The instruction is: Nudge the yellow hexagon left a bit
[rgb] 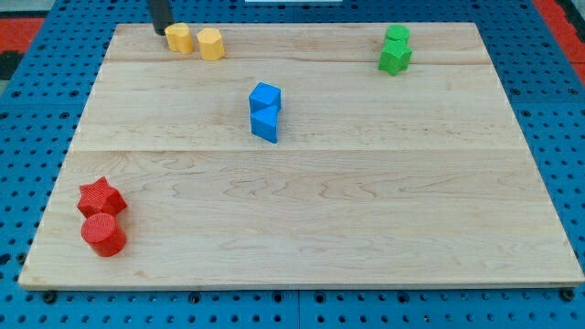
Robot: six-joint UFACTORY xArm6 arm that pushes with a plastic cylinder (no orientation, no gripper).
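Wooden board (302,219) lies complete in view on a blue pegboard (27,110), whose edges are cut off by the frame. Rod is cropped at the view's top; my tip (162,32) sits at the board's top-left, just left of the yellow pair. No gripper fitted, rod holds nothing.

Block count: 8, two per colour.
- Blue (265,111): 2, touching, centre; shapes unclear.
- Green (395,50): 2, touching, top right; shapes unclear.
- Red: star (101,197), cylinder (103,235), bottom left.
- Yellow: heart-shaped block (179,38) beside the tip; yellow hexagon (211,44) to its right.

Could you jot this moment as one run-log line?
tip at top left, beside left yellow block | yellow hexagon right of it | nudge pending
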